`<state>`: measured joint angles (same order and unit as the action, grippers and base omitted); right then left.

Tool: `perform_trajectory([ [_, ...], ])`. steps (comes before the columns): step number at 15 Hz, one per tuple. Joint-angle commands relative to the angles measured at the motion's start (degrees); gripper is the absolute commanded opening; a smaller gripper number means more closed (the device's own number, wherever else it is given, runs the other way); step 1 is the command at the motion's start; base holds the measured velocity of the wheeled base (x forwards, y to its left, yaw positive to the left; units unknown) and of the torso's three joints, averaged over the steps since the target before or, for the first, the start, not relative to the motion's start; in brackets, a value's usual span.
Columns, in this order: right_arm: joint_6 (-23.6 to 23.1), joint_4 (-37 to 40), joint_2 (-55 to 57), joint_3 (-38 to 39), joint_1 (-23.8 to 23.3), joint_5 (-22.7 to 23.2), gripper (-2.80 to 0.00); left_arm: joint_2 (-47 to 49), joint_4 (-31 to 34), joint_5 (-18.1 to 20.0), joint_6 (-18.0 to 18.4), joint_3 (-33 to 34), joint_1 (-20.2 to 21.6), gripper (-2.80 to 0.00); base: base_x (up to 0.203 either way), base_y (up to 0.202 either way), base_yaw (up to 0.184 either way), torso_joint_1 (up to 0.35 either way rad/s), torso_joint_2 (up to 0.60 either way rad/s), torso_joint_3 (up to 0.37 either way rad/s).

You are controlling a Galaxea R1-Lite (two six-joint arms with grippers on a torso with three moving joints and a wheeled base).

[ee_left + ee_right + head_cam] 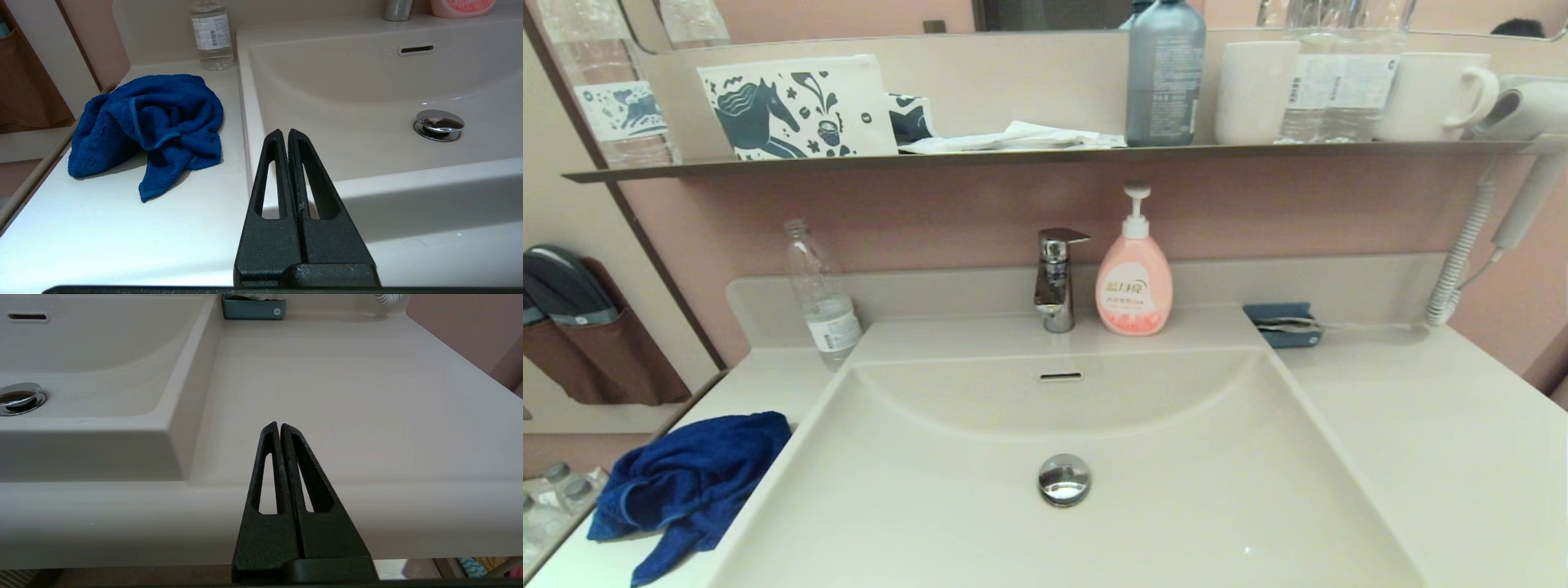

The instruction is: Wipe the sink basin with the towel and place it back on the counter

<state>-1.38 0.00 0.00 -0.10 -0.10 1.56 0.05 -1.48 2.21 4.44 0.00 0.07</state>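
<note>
The royal-blue towel (686, 486) lies crumpled on the counter (1437, 441) left of the sink basin (915, 506). In the left wrist view the towel (147, 126) sits ahead of my left gripper (285, 131) and off to one side, well apart from it. That gripper is shut and empty, hovering near the basin's front left corner. My right gripper (279, 424) is shut and empty, low in front of the counter's front edge (408, 514), right of the basin (102, 351). The chrome drain plug (1063, 479) sits mid-basin. Neither gripper shows in the head view.
A chrome faucet (1055, 278) and pink soap pump bottle (1134, 273) stand behind the basin. A clear water bottle (821, 298) stands back left. A small teal holder (1282, 325) sits back right. A dark shelf (1045, 155) with cups and bottles runs above.
</note>
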Motion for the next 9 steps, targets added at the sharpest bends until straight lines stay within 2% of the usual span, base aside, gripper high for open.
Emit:
perform_trajectory([
  [1, 0.0, 0.0, 0.0, 0.0, 0.0, 0.0, -2.80, 0.0, 0.0, 0.0, 0.0, 0.0, 0.0, -2.80, 0.000, 0.000, 0.000, 0.000, 0.00, 0.000],
  [9, 0.8, -0.1, 0.0, 0.0, 0.0, -0.6, -2.80, 0.0, 0.0, 0.0, 0.0, 0.0, 0.0, -2.80, 0.000, 0.000, 0.000, 0.000, 0.00, 0.000],
])
